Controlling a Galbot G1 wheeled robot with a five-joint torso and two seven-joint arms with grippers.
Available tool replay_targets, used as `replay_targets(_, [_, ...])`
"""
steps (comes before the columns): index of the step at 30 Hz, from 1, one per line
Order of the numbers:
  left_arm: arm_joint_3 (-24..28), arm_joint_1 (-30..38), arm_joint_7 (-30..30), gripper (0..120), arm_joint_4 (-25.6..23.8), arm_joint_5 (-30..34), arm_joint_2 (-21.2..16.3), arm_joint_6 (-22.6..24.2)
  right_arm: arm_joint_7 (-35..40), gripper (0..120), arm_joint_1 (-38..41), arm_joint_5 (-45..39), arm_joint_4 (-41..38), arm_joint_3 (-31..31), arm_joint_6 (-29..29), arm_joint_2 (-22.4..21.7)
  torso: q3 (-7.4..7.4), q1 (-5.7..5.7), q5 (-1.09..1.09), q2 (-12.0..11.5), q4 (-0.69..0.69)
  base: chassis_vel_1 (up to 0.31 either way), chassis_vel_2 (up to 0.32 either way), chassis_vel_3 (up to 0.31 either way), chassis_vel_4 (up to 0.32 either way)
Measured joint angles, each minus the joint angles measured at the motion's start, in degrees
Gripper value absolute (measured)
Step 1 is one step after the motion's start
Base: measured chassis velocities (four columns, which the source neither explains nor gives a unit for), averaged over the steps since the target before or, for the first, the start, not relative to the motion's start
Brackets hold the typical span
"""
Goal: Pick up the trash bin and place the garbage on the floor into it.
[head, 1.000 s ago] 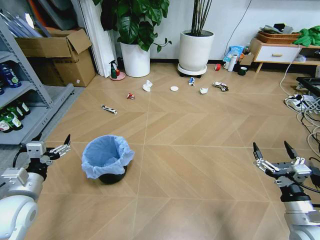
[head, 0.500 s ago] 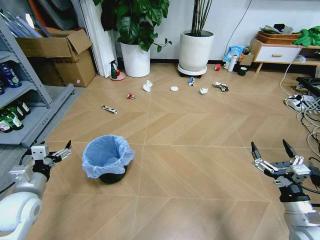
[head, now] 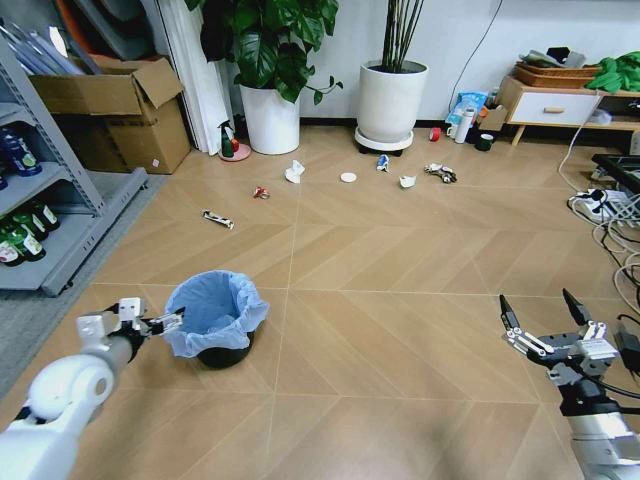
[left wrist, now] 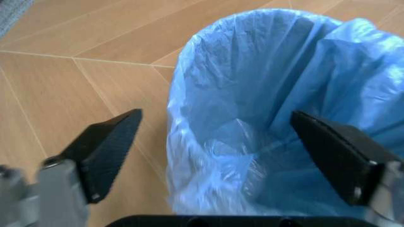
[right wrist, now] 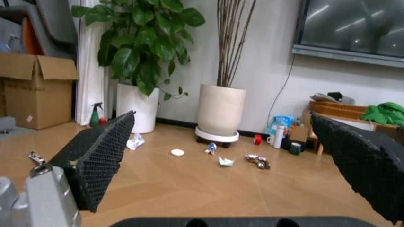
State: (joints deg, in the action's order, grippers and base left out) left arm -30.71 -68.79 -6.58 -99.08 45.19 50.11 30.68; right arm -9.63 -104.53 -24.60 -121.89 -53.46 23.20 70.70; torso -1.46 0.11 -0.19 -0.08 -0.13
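The trash bin (head: 215, 318), black with a crinkly light-blue bag (left wrist: 252, 109) folded over its rim, stands on the floor (head: 380, 340) at the near left. My left gripper (head: 165, 320) is open at the bin's left rim. In the left wrist view, my left gripper (left wrist: 218, 142) has one finger outside the bag wall and the other over the bin's inside. The garbage lies far off near the pots: crumpled white paper (head: 294, 172), a white disc (head: 348, 177), a red wrapper (head: 260, 192), a dark wrapper (head: 440, 173) and a flat wrapper (head: 218, 218). My right gripper (head: 534, 305) hangs open at the near right, holding nothing.
A metal shelf (head: 40, 200) with bottles and a cardboard box (head: 120, 110) line the left side. Two white plant pots (head: 392, 100) and a green spray bottle (head: 228, 142) stand at the back wall. Cables and a power strip (head: 600, 205) lie at the right.
My left arm has swung right and forward, bringing its open gripper from beside the bin to the bin's left rim. My right gripper has barely moved.
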Motion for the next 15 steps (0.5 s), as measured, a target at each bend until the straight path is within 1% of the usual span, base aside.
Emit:
replay_targets(1, [1.28,1.58,-0.24,88,1.55,-0.23,0.05,0.14,0.0,100,-0.11,0.02,-0.25,-0.11,0.01,0.21,0.0,0.0,0.01,0.0,-0.01,0.0,0.0,0.0,0.0])
replay_targets(2, [1.28,1.58,-0.24,88,1.55,-0.23,0.05,0.14,0.0,100,-0.11,0.02,-0.25,-0.11,0.01,0.21,0.0,0.0,0.01,0.0,-0.01,0.0,0.0,0.0,0.0])
replay_targets(5, [4.03,5.31,-0.57,85,5.75,-1.04,0.54,0.36,-0.03,100,-0.33,0.35,-0.74,-0.17,0.01,1.05,0.0,0.0,0.01,0.0,-0.01,0.0,0.0,0.0,0.0])
replay_targets(8, [4.49,5.94,-0.59,84,6.45,-1.14,0.63,0.37,-0.04,100,-0.37,0.42,-0.77,-0.16,0.01,1.17,0.0,0.0,0.02,0.0,0.0,0.0,0.0,0.0,0.0])
replay_targets(9, [5.23,6.96,-0.63,82,7.81,-1.43,0.78,0.38,-0.04,100,-0.41,0.57,-0.87,-0.1,0.0,1.35,0.0,0.0,0.01,0.0,-0.01,0.0,0.0,0.0,0.0])
replay_targets(10, [5.23,6.96,-0.63,82,7.81,-1.43,0.78,0.38,-0.04,100,-0.41,0.57,-0.87,-0.1,0.0,1.35,0.0,0.0,0.01,0.0,-0.01,0.0,0.0,0.0,0.0])
replay_targets(11, [5.8,7.73,-0.65,74,8.95,-1.8,0.93,0.38,-0.05,100,-0.4,0.68,-0.92,-0.05,-0.02,1.42,0.0,0.0,0.01,0.0,0.01,0.0,0.0,0.0,0.0])
replay_targets(12, [6.16,8.32,-0.65,71,9.82,-2.09,1.01,0.33,-0.05,100,-0.41,0.72,-0.99,-0.04,-0.05,1.46,0.0,0.0,0.01,0.0,0.0,0.0,0.0,0.0,0.0])
replay_targets(13, [6.4,8.69,-0.57,65,10.43,-2.24,1.05,0.22,-0.05,100,-0.41,0.72,-1.11,-0.04,-0.1,1.49,0.0,0.0,0.01,0.0,0.0,0.0,0.0,0.0,0.0])
replay_targets(14, [6.48,8.78,-0.51,63,10.6,-2.27,1.05,0.17,-0.05,100,-0.4,0.72,-1.15,-0.03,-0.12,1.49,0.0,0.0,0.01,0.0,0.0,0.0,0.0,0.0,0.0])
replay_targets(15, [6.67,9.1,-0.23,57,11.15,-2.33,1.08,-0.03,-0.05,100,-0.4,0.73,-1.26,-0.02,-0.22,1.54,0.0,0.0,0.01,0.0,0.0,0.0,0.0,0.0,0.0])
